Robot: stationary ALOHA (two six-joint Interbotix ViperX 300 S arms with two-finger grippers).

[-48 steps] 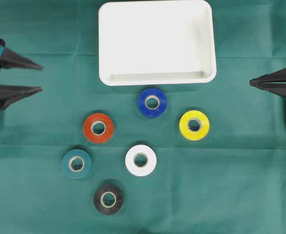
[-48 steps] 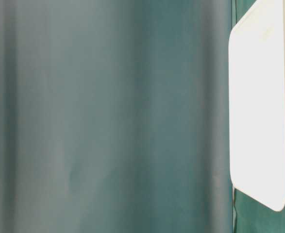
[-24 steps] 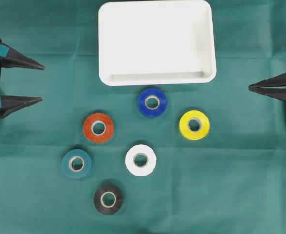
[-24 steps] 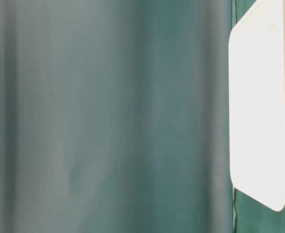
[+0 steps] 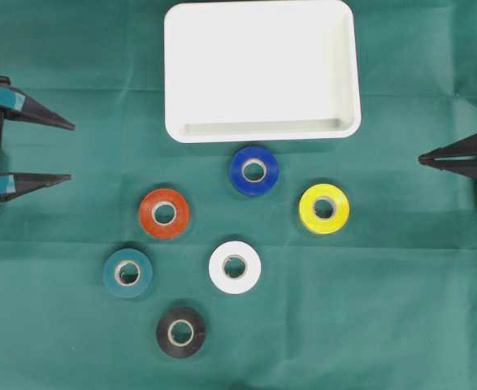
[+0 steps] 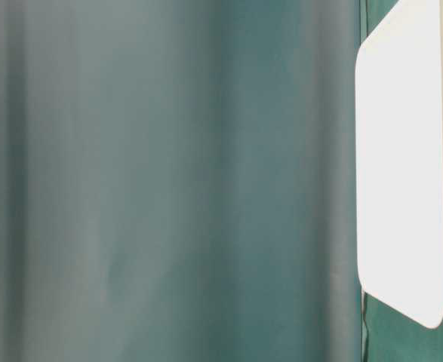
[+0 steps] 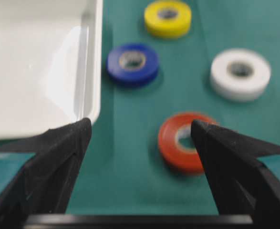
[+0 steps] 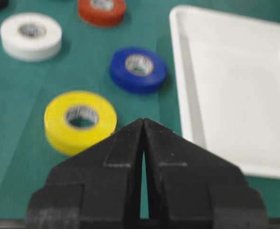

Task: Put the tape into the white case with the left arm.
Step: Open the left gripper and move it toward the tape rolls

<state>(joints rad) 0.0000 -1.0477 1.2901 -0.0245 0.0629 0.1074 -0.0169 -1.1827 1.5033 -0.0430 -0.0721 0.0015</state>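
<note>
The left pincer [image 5: 70, 152] now stands fully spread at the left edge of the overhead view, its two teal-banded fingers [image 5: 27, 110] wider apart than a second ago, when they sat closer together; it grips nothing. Ahead of its tips lie the tape rolls on the green tabletop [image 5: 384, 309]: the orange roll [image 5: 164, 214] nearest in front, the teal roll [image 5: 127, 273] and black roll [image 5: 180, 331] off to one side of its reach, the white roll [image 5: 235, 267], blue roll [image 5: 253, 171] and yellow roll [image 5: 324, 209] farther out. The white case [image 5: 183, 73] sits beyond the pincer's upper finger, holding no roll, with the blue roll just beside its near rim. None of the rolls or the case has shifted. The right pincer [image 5: 421, 159] is closed, fingers pressed together on nothing, and it has shifted slightly toward the bottom of the overhead view. From its wrist view the yellow roll lies just ahead of its tips.
</note>
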